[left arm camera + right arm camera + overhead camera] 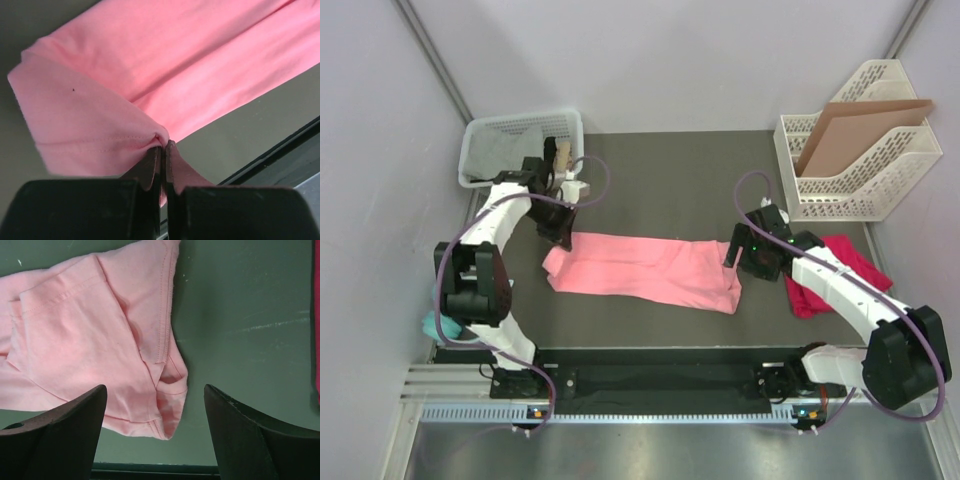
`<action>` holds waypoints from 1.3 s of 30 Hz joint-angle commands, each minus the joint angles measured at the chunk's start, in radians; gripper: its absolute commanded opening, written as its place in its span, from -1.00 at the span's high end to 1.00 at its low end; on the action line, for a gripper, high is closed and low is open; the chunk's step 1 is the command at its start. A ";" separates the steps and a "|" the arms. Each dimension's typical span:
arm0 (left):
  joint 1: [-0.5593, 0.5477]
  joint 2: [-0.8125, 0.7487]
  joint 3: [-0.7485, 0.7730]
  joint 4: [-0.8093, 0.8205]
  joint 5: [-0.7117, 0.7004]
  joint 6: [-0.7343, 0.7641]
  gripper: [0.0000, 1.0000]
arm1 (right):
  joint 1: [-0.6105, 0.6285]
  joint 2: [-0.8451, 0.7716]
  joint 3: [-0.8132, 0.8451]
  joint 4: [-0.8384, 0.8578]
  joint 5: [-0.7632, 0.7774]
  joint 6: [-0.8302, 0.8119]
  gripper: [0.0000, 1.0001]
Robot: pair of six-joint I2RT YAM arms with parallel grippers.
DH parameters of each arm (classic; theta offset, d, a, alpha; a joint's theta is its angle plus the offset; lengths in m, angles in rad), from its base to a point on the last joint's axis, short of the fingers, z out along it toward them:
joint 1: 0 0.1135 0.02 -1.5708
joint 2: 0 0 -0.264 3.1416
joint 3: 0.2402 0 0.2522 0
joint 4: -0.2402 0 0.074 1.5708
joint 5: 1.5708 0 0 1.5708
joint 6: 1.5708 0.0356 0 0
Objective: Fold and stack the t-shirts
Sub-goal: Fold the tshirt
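A salmon-pink t-shirt [645,268] lies folded into a long strip across the middle of the dark table. My left gripper [560,238] is at the strip's far left corner, shut on a pinch of its cloth [100,120]. My right gripper [748,258] hovers just above the strip's right end, open, with the hemmed corner of the pink t-shirt [170,390] lying between its fingers [60,425] and untouched. A magenta-red t-shirt [835,272] lies crumpled to the right, partly under the right arm; only a sliver of it [317,340] shows in the right wrist view.
A white mesh basket [515,140] stands at the back left. A white file rack [860,160] with a brown cardboard sheet [855,130] stands at the back right. Something teal [432,325] lies by the left arm's base. The table's black front rail [650,380] runs along the near edge.
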 commanded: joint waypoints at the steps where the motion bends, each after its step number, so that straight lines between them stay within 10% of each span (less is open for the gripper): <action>1: -0.080 -0.030 -0.015 0.011 -0.016 -0.109 1.00 | 0.012 -0.031 -0.005 0.006 0.012 -0.024 -0.57; 16: -0.421 0.064 0.053 0.075 -0.078 -0.275 1.00 | 0.012 -0.060 -0.035 0.002 0.023 -0.033 -0.57; 39: -0.588 0.274 0.119 0.229 -0.131 -0.398 0.87 | 0.010 -0.113 -0.042 -0.041 0.026 -0.001 -0.53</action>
